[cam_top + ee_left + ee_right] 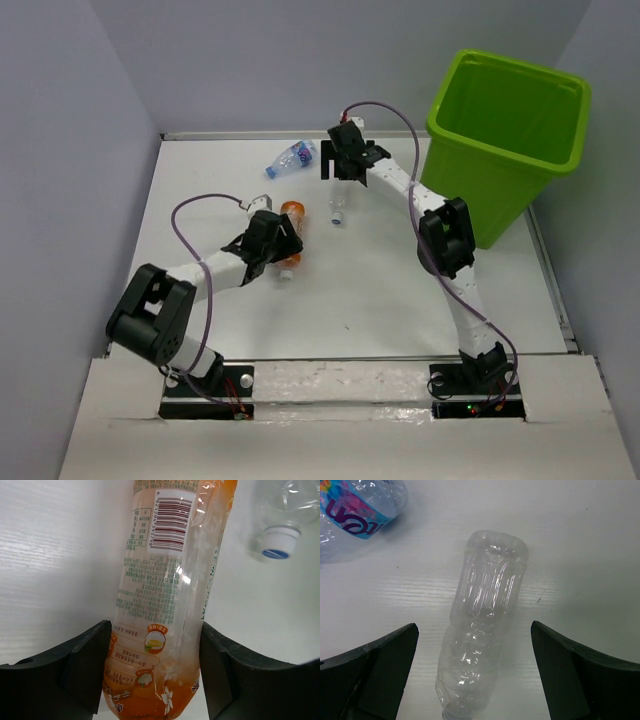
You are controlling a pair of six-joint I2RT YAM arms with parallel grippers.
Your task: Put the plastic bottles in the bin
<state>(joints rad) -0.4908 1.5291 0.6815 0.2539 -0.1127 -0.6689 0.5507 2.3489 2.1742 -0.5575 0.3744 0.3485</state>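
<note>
An orange bottle (292,213) lies on the white table, its labelled body showing in the left wrist view (165,580). My left gripper (278,245) (155,630) is shut on its lower end, both fingers pressed against its sides. A clear unlabelled bottle (338,207) (482,630) lies on the table just beyond, and its white cap shows in the left wrist view (276,542). My right gripper (343,176) (474,630) hovers over it, wide open, with neither finger touching it. A clear bottle with a blue label (290,157) (355,515) lies at the back. The lime-green bin (530,175) stands at the far right.
Grey walls enclose the table at the back and on both sides. The bin sits at the table's right edge, behind my right arm's elbow (445,235). Purple cables loop over both arms.
</note>
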